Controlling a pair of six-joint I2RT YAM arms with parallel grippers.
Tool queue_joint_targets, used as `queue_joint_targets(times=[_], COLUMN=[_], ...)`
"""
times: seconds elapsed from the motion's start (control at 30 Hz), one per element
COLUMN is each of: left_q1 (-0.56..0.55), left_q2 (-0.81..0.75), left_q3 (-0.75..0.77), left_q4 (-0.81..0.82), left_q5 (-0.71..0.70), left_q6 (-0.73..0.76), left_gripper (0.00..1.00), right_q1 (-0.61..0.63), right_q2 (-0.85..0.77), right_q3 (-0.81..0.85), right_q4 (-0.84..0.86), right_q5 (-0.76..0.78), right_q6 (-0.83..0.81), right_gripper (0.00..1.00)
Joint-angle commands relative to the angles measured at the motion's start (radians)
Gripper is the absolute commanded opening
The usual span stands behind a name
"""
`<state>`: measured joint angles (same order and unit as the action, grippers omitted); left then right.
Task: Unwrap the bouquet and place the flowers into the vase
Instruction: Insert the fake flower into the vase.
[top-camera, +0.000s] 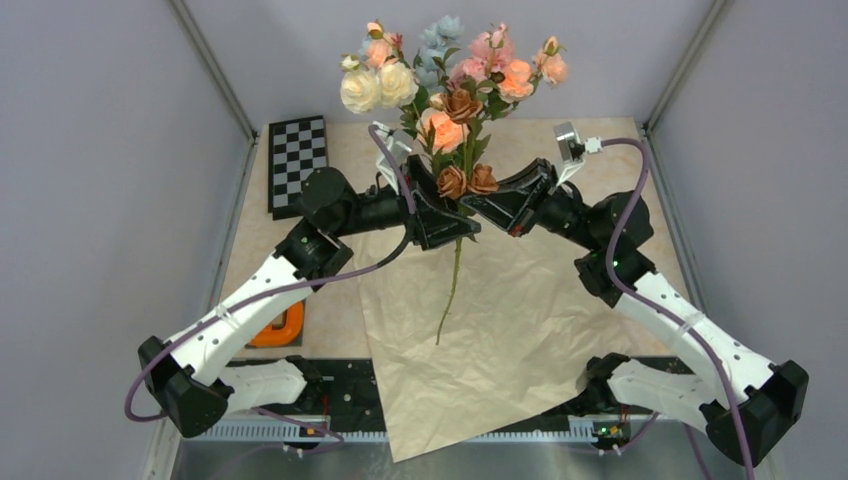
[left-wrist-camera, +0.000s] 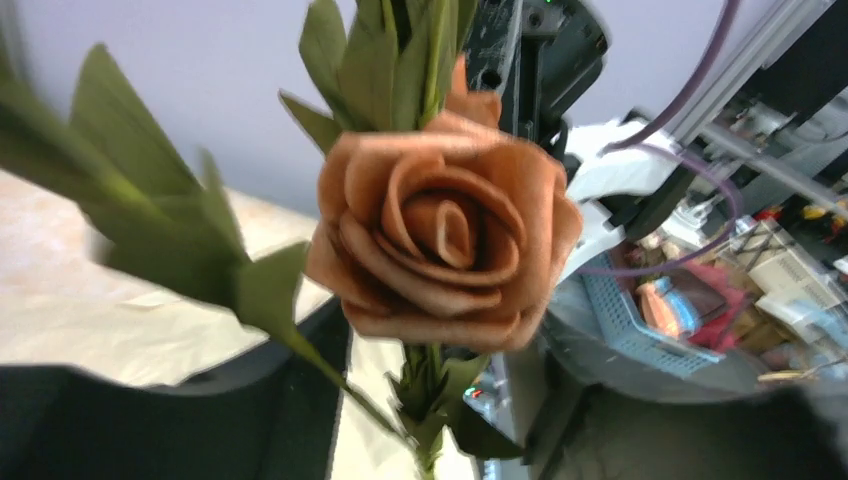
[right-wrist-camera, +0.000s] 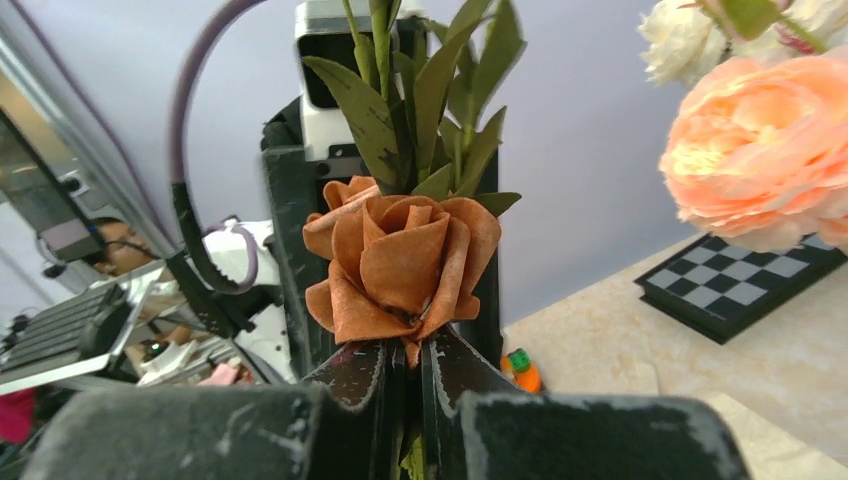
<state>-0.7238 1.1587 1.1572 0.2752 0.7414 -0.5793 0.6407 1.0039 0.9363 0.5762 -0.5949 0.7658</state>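
We hold the flowers (top-camera: 445, 130) upright above the spread-out paper (top-camera: 500, 330) on the desk (top-camera: 335, 310), clear of the wrapping so the stems hang free for the vase, which we cannot see. Our right fingers (right-wrist-camera: 360, 375) are clenched on the stems just under a copper-brown rose (right-wrist-camera: 400, 265). Our left fingers (left-wrist-camera: 150, 420) stand released either side of them. Both arms are raised and reach inward, wrists meeting mid-desk
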Motion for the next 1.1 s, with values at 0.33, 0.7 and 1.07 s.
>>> queue_joint_targets(times=[0.33,0.7,1.07], left_q1=[0.144,0.383,0.507], left_q2=[-0.084,-0.175,-0.203], left_q3=[0.032,0.049,-0.091], left_q4=[-0.298,-0.629,-0.593], left_q5=[-0.02,-0.211,-0.659], left_q6=[0.192,0.398,0.495], left_gripper=[0.99,0.99,0.99], right_q1=[0.011,0.011,-0.045], right_q2=[-0.172,-0.128,0.108], right_q3=[0.068,0.017,0.077], right_q4=[-0.351,-0.118,0.228], right_q5=[0.405,0.737,0.828], right_q6=[-0.444,-0.666,-0.739], right_gripper=[0.0,0.0,0.0])
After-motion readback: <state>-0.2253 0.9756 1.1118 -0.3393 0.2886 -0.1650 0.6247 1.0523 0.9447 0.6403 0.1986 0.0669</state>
